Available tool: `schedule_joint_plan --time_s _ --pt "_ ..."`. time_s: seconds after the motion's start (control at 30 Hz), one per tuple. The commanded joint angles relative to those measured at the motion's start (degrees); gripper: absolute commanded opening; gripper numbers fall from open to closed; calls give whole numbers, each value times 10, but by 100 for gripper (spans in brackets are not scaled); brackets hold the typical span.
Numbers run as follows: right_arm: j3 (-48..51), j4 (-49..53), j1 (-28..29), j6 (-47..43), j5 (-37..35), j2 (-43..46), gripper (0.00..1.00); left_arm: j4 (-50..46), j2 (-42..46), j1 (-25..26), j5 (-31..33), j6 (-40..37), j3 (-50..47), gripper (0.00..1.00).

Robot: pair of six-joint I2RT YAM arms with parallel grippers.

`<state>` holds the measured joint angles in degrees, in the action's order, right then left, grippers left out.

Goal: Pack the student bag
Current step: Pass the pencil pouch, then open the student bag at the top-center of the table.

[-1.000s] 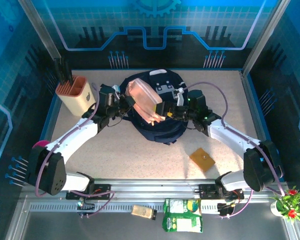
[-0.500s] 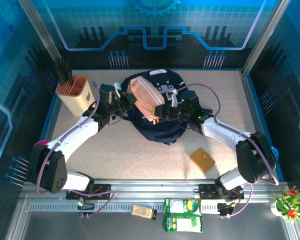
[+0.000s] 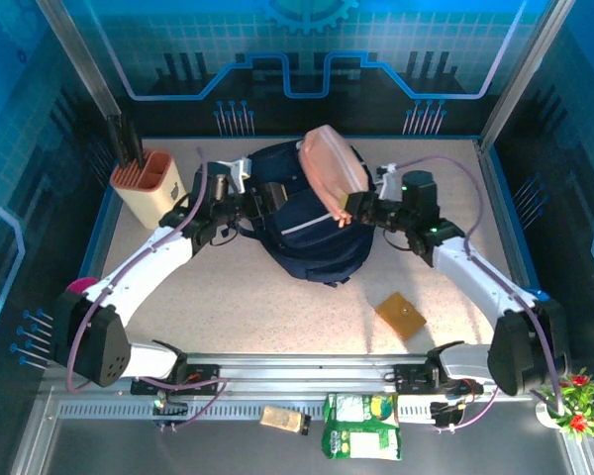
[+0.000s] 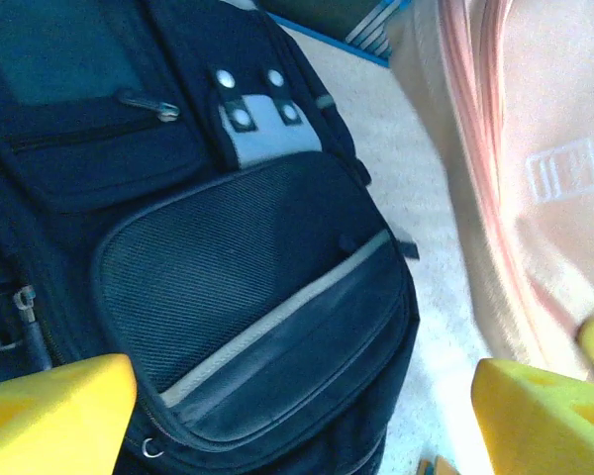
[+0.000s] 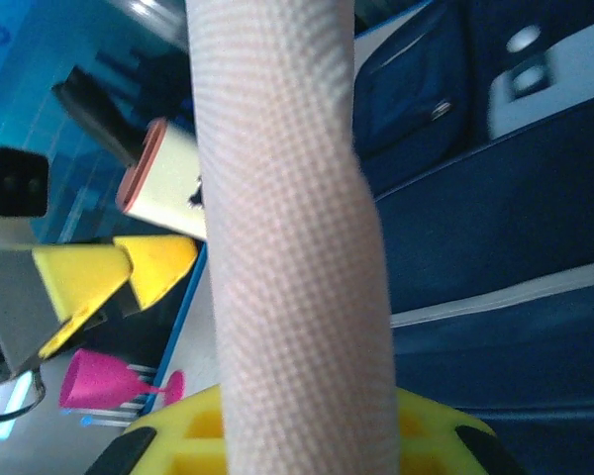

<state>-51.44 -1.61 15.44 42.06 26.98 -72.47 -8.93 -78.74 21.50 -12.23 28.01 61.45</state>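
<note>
right tool: clamped on pink pouch | left tool: wide open, empty | next: lower pouch squarely into student bag beneath (mouth not discernible)

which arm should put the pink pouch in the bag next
Right: the right gripper grips the pink pouch above the student bag. The left gripper stands open and empty at the bag's left side.

Both arms extend forward and angle inward toward each other; left tool jaws spread wide, right tool clamped on the lower edge of a pink pouch.
</note>
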Motion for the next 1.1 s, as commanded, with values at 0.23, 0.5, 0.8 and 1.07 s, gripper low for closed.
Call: schedule_joint_plan --time_s 0.23,0.5,0.8,1.07 --pt "51 171 -138 -65 -18 122 11 -165 -152 132 65 -308 153 86" --pt "88 239 -227 -65 17 168 11 -263 -284 177 101 -413 284 72" --pt "99 245 -245 -60 28 174 11 -323 -387 211 185 -448 386 64" --pt "100 243 -246 -57 29 171 11 -347 -437 218 238 -447 432 60"
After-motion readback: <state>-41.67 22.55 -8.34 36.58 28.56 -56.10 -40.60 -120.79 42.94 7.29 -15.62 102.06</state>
